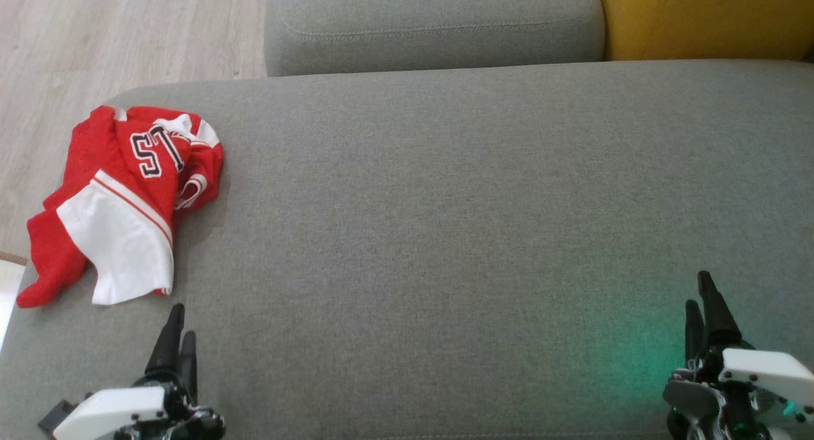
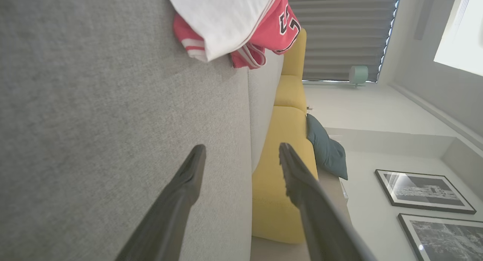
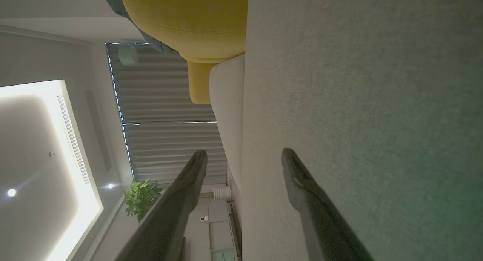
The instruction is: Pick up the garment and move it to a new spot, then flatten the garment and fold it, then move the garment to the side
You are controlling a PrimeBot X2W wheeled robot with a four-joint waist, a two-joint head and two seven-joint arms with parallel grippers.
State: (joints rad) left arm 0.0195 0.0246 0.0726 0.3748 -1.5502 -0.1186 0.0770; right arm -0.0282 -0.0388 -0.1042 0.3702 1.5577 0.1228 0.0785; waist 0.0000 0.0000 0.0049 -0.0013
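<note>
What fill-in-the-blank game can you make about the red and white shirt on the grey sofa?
1. The crumpled red and white sports jersey lies near the ____ edge of the grey fabric sofa seat, as the robot's head sees it.
2. The left gripper and the right gripper both stand ____, holding nothing.
3. The upholstered cushion beyond the seat's far right corner is ____.
Missing words: left; open; yellow.

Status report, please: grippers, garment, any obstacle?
Left gripper open, empty. Right gripper open, empty. Garment crumpled on grey cushion, left edge, untouched. No obstacle before it.
</note>
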